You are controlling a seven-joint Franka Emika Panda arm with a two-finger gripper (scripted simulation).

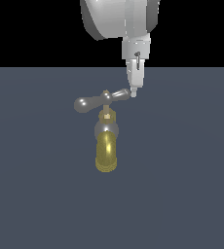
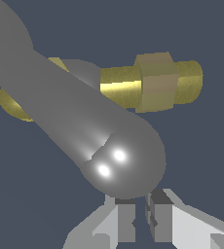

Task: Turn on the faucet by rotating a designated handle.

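The faucet (image 1: 106, 151) stands on the dark grey floor, with a yellow-brass curved spout, a silver-grey collar and a brass stem. The handle (image 1: 92, 102), a silver crossbar with rounded knobs, sits on top, tilted slightly. My gripper (image 1: 133, 92) comes down from above and its tip is at the knob on the exterior view's right end of the handle. In the wrist view that knob of the handle (image 2: 119, 155) fills the picture just beyond my gripper (image 2: 140, 219). The fingers (image 2: 126, 221) stand close together with only a thin gap and hold nothing. The brass stem (image 2: 153, 82) lies behind.
The dark grey floor (image 1: 182, 185) spreads all around the faucet. My arm's white wrist (image 1: 119, 19) hangs above the handle.
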